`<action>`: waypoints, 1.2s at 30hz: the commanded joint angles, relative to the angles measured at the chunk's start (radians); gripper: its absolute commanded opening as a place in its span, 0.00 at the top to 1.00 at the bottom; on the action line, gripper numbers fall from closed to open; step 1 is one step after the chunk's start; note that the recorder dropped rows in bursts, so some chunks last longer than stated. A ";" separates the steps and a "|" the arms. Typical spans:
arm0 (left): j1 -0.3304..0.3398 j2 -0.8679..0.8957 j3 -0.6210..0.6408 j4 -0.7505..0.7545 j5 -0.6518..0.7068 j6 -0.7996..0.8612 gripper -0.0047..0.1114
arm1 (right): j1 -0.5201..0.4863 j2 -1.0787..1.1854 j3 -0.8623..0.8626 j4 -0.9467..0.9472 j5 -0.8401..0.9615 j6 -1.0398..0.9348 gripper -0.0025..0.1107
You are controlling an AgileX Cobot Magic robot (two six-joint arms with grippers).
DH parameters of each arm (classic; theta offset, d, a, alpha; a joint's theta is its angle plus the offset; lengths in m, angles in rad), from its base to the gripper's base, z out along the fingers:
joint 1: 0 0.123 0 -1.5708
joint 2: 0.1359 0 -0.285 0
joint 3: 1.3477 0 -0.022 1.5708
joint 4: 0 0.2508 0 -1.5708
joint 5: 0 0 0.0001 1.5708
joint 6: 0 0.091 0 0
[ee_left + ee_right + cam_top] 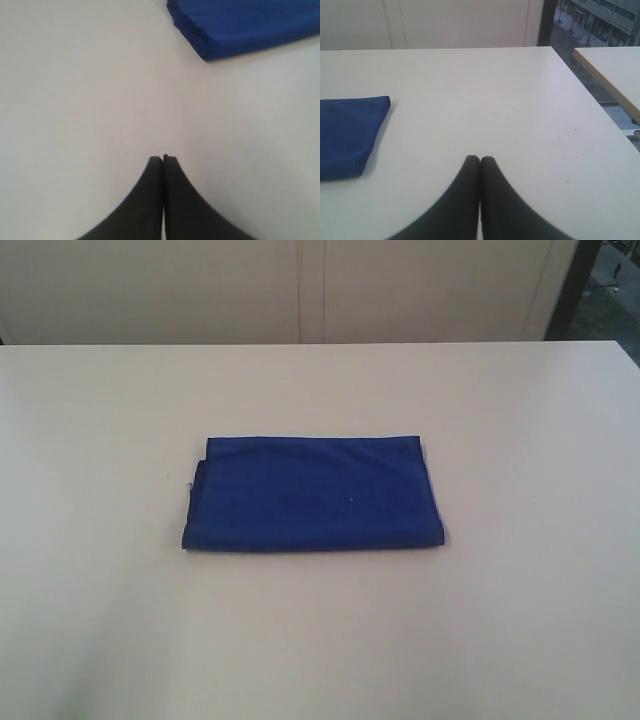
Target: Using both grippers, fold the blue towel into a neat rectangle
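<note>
The blue towel (312,494) lies folded into a flat rectangle in the middle of the white table (520,420). Neither arm shows in the exterior view. In the left wrist view, my left gripper (163,158) is shut with nothing between its black fingers, and a folded corner of the towel (245,25) lies well apart from it. My right gripper (480,158) is likewise shut and empty over bare tabletop, with the towel's end (347,132) off to one side, apart from the fingers.
A pale panelled wall (300,290) runs behind the table's far edge. The right wrist view shows the table's side edge (592,95), a second table (615,70) beyond a gap, and a window onto a street.
</note>
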 commanded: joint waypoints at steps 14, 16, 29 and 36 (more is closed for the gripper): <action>0.003 -0.064 0.004 -0.006 -0.013 -0.002 0.96 | -0.005 -0.050 0.003 -0.009 -0.003 -0.006 0.98; 0.003 -0.096 0.004 -0.006 -0.013 -0.002 0.96 | -0.005 -0.065 0.003 -0.009 -0.002 -0.006 0.98; 0.003 -0.098 0.004 -0.006 -0.015 -0.002 0.96 | -0.005 -0.074 0.003 -0.009 0.007 -0.006 0.98; 0.032 -0.098 0.004 -0.006 -0.013 -0.002 0.96 | -0.005 -0.074 0.003 -0.009 0.016 -0.006 0.98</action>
